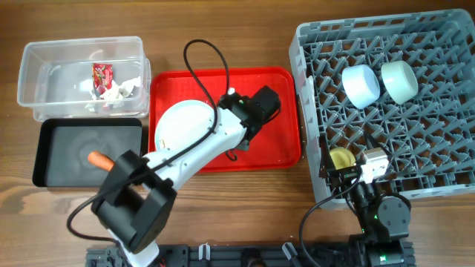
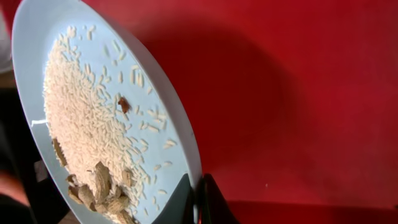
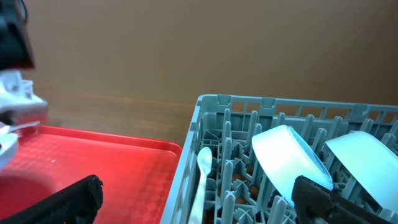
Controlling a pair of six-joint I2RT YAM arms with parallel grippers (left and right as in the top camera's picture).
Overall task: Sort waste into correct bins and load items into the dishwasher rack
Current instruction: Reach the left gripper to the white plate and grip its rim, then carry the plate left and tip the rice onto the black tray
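Observation:
The light blue plate (image 1: 180,124) is over the red tray (image 1: 274,148). In the left wrist view the plate (image 2: 155,106) is tilted, with rice grains and beige food scraps (image 2: 99,186) sliding to its low edge. My left gripper (image 1: 225,104) is shut on the plate's rim (image 2: 196,200). The clear tub (image 1: 44,81) holds the white tissue (image 1: 119,90) and the red wrapper (image 1: 102,74). The black tray (image 1: 59,148) holds the carrot piece (image 1: 99,159). The grey rack (image 1: 438,178) holds the blue-white bowl (image 1: 361,84), the green bowl (image 1: 398,80), the yellow cup (image 1: 341,157) and the white spoon (image 3: 201,180). My right gripper (image 3: 202,199) is open and empty over the rack's front left corner (image 1: 346,175).
The left arm (image 1: 185,159) stretches from the front left across the red tray, with a black cable (image 1: 200,63) looping above it. The rack's left wall (image 3: 186,174) stands next to the red tray (image 3: 93,162). Bare wooden table (image 1: 245,30) lies behind the tray.

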